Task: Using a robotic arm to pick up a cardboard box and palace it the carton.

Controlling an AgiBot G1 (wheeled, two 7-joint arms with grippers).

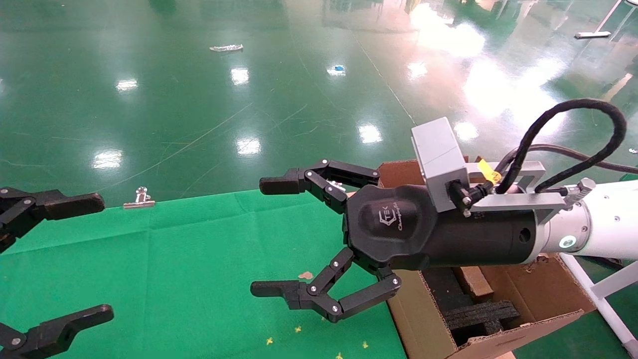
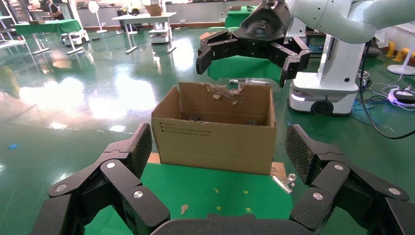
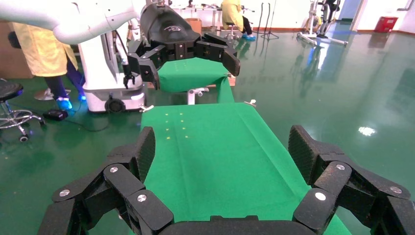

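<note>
Right end effector (image 1: 266,238) spread empty beside the carton (image 1: 423,319)

matt corrugated cardboard carton (image 2: 215,142), seemingly cloth-covered table (image 1: 174,269), glossy floor (image 1: 199,99)

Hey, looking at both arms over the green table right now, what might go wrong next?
1. The right gripper hangs open and empty beside the carton. No small cardboard box shows on the green cloth, so a pick could close on nothing.
2. The left gripper, also open, faces the right one across the table; a sweep inward risks a collision.
3. The carton sits at the table's end, with upright flaps and a torn edge; the arm might snag or nudge it.
</note>
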